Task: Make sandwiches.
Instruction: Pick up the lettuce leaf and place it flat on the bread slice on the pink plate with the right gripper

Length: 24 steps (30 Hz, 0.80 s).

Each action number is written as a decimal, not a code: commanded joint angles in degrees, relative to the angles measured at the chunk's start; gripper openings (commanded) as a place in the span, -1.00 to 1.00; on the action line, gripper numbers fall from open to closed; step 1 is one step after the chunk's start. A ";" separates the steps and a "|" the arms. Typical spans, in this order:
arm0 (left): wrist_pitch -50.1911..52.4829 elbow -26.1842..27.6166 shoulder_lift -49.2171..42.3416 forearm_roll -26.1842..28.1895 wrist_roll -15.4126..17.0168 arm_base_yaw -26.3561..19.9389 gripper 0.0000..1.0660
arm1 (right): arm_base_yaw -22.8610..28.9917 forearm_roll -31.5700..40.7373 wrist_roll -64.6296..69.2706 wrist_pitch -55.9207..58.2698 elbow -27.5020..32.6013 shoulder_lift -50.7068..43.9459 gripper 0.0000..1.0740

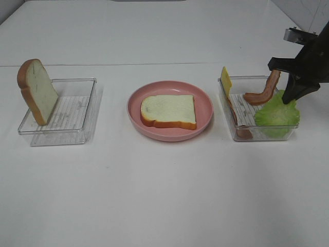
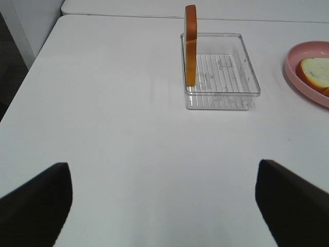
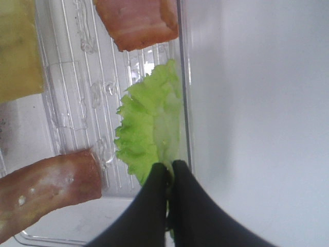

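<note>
Lettuce leaf (image 3: 146,128) in clear tray (image 3: 77,77), edge clamped between right pincer (image 3: 168,167) tips

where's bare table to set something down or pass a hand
Widest: the table strip in front of both trays and the plate. Narrower gaps: left tray to plate, plate to right tray. Crowded: the right tray, with bacon, cheese, lettuce and the right gripper.
</note>
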<state>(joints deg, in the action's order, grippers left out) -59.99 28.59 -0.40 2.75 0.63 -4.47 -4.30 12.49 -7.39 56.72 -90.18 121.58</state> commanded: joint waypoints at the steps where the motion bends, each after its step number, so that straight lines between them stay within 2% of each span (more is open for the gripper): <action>1: 0.80 0.00 -1.03 0.46 -0.11 -0.23 0.66 | -0.11 0.11 2.75 4.98 -1.95 -0.23 -1.00; 7: 0.80 0.00 -1.03 0.46 -0.11 -0.23 0.66 | -0.11 0.46 2.52 10.71 -6.13 -1.20 -1.00; 11: 0.80 0.00 -1.03 0.46 -0.11 -0.23 0.66 | -0.11 0.46 2.64 11.29 -6.70 -3.78 -1.00; 22: 0.80 0.00 -1.03 0.52 -0.11 -0.23 0.66 | -0.11 -1.43 3.90 16.39 -6.76 -15.18 -1.00; 24: 0.80 0.00 -1.03 0.52 -0.11 -0.23 0.66 | -0.11 -1.43 4.07 16.27 -6.76 -20.11 -1.00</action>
<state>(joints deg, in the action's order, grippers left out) -59.99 28.59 -0.40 2.75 0.63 -4.47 -4.30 11.12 -3.84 69.56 -96.72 104.91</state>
